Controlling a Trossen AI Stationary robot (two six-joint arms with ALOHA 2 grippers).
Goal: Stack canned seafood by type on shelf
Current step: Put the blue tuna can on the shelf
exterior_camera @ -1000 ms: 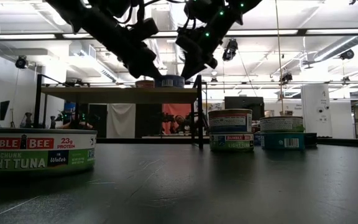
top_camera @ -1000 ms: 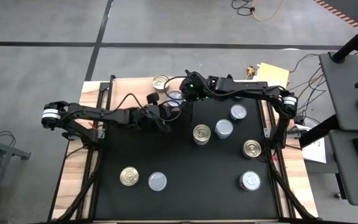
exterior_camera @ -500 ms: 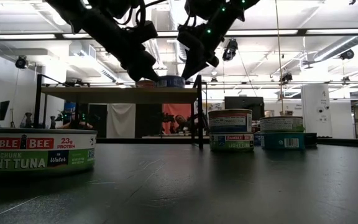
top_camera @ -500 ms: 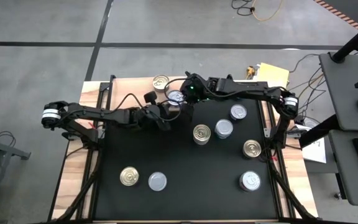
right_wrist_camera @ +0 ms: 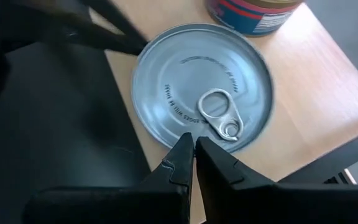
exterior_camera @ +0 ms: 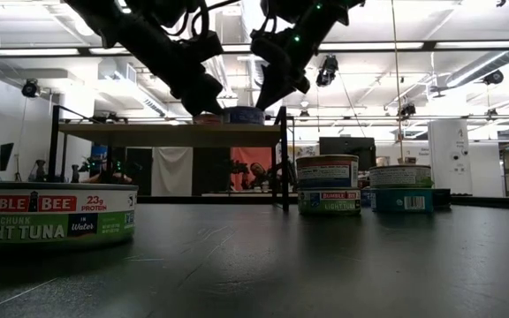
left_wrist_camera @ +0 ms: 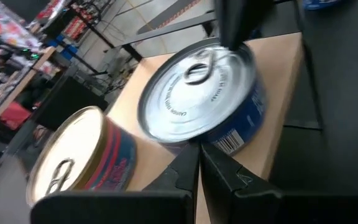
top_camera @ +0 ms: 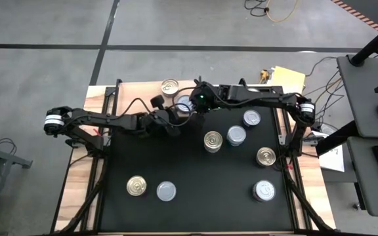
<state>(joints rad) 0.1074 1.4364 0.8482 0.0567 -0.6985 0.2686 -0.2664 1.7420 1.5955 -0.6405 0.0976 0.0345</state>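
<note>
On the light-brown wooden shelf (right_wrist_camera: pixel 303 81) at the far edge of the table (top_camera: pixel 195 183) sit two short round tins side by side. One is a silver-topped tin (right_wrist_camera: pixel 202 87) with a ring pull and a blue side label; the other is a gold-topped tin (left_wrist_camera: pixel 79 162) with a red and blue label, standing nearer the table's far left corner. The silver lid is smooth metal with stamped lettering in an arc around the pull tab.

The left hand (left_wrist_camera: pixel 199 163) has its dark fingers pressed together and empty, its tips at the blue tin's side wall by the barcode. The right hand (right_wrist_camera: pixel 193 149) is over the same tin, its fingers also closed on nothing, with the tips just at the lid's rim.

Out on the flat black table more tins stand about, some stacked two high: a gold-topped one (top_camera: pixel 212 141) close to a grey-topped one (top_camera: pixel 236 136) near the middle, a silver-topped one (top_camera: pixel 251 118) beyond them, another gold one (top_camera: pixel 266 156) towards the right edge, a silver one (top_camera: pixel 264 191) near the near right corner, and a gold (top_camera: pixel 136 185) and grey (top_camera: pixel 166 191) pair towards the near left corner. In the low view the nearest tin (exterior_camera: pixel 53 214) shows a paper label reading Bumble Bee chunk light tuna.
</note>
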